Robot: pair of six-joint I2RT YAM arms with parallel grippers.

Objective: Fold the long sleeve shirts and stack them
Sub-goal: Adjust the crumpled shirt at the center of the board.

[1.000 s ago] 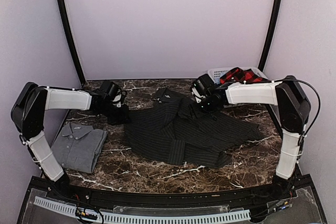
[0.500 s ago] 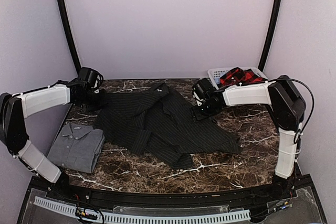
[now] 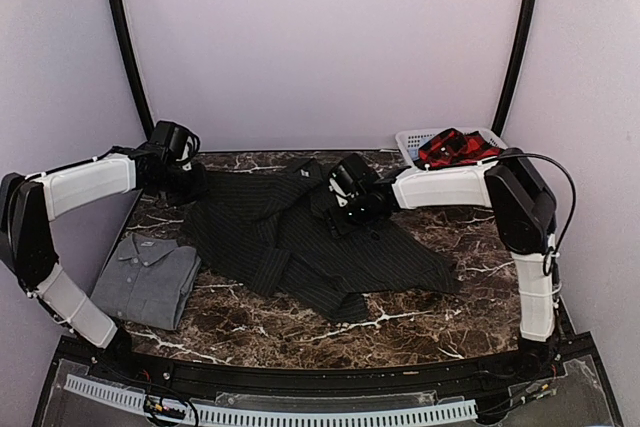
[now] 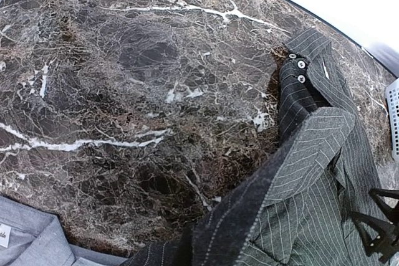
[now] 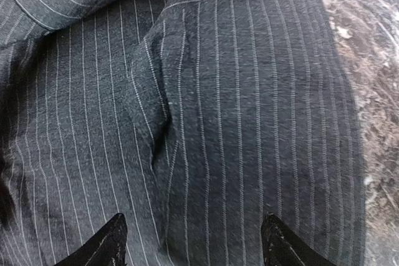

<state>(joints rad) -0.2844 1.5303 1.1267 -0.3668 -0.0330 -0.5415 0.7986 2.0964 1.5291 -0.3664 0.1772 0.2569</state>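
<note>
The black pinstriped shirt (image 3: 330, 247) lies spread across the middle of the marble tabletop (image 3: 490, 227). The left pincer (image 3: 190, 187) is clamped on its left edge, with the cloth lifted there. The right pincer (image 5: 196, 247) hangs over the shirt's upper middle, its fingers apart. A folded grey shirt (image 3: 150, 277) lies at the near left.

- Left gripper (image 3: 188, 185): black against the black pinstriped shirt (image 3: 300, 237) at its far left edge. Whether its fingers are closed on the cloth cannot be told.
- Pinstriped shirt, left wrist view: the raised fold runs off the bottom edge.
- Right gripper (image 5: 196, 246): only two fingertips (image 5: 113, 244) show, cut by the bottom edge.
- Grey shirt (image 4: 25, 244): one corner in frame, label lettering too small to read.
- Plaid shirt (image 3: 455, 147): lower part hidden inside the basket (image 3: 408, 145).
- Black forked shape (image 4: 377, 228), right edge: cut off, unidentifiable.
</note>
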